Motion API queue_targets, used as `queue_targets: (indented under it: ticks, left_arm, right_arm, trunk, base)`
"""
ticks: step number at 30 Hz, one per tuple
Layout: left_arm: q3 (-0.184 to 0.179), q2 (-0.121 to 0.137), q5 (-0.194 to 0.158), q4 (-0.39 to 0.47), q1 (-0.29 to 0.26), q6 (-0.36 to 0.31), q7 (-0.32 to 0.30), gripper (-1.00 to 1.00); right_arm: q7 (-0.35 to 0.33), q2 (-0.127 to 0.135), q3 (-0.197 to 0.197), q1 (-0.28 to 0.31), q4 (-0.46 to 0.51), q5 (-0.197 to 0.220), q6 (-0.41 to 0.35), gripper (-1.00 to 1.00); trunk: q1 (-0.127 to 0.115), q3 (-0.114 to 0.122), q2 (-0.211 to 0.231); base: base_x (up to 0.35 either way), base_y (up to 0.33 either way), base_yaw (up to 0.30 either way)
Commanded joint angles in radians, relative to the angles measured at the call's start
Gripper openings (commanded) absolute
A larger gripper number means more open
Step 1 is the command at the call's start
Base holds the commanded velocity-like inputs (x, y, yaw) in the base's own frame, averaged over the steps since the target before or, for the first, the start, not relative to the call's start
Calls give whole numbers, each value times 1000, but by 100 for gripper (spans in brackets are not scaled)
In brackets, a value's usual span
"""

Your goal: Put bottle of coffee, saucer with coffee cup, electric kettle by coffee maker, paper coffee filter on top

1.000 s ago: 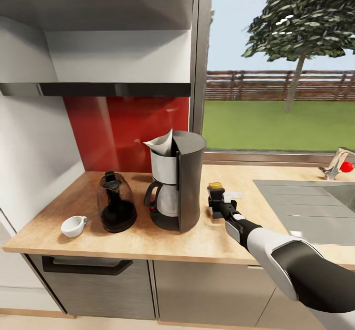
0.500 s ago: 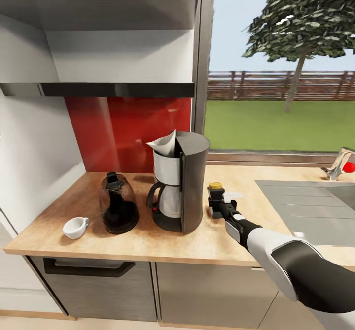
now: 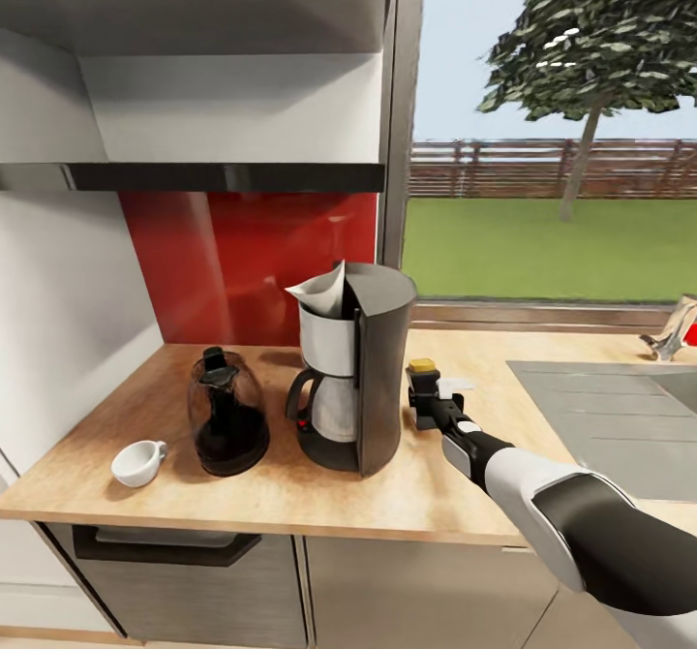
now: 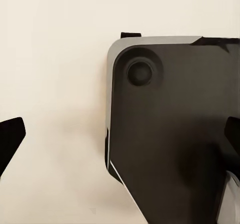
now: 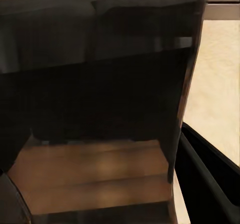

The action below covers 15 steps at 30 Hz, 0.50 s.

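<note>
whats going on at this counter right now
The robot's right gripper holds a small yellow-capped coffee bottle just right of the coffee maker, low over the wooden counter. A paper filter sits in the maker's top. The kettle and a cup stand to its left.

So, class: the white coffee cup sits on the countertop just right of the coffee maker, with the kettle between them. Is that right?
Not quite. In the head view the coffee cup sits left of the coffee maker, not right. The kettle does stand between them on the countertop.
</note>
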<state>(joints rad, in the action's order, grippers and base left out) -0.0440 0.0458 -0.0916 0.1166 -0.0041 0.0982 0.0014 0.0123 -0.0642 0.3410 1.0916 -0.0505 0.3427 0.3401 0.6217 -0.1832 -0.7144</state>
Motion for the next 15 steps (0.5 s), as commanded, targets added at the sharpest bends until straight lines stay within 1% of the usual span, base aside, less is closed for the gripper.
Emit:
queue_targets:
  ticks: [1, 5, 15]
  left_arm:
    - [-5, 0, -10, 0, 0, 3, 0, 100]
    - [-5, 0, -10, 0, 0, 3, 0, 100]
    - [-5, 0, -10, 0, 0, 3, 1, 100]
  right_arm:
    - [2, -1, 15, 2, -29, 12, 7, -100]
    - [2, -1, 15, 2, -29, 12, 7, -100]
    - [2, -1, 15, 2, -29, 12, 7, -100]
  trunk:
    - [1, -2, -1]
    - [1, -2, -1]
    - [1, -2, -1]
  base:
    - [135, 0, 0]
    - [39, 0, 0]
    - [1, 0, 0]
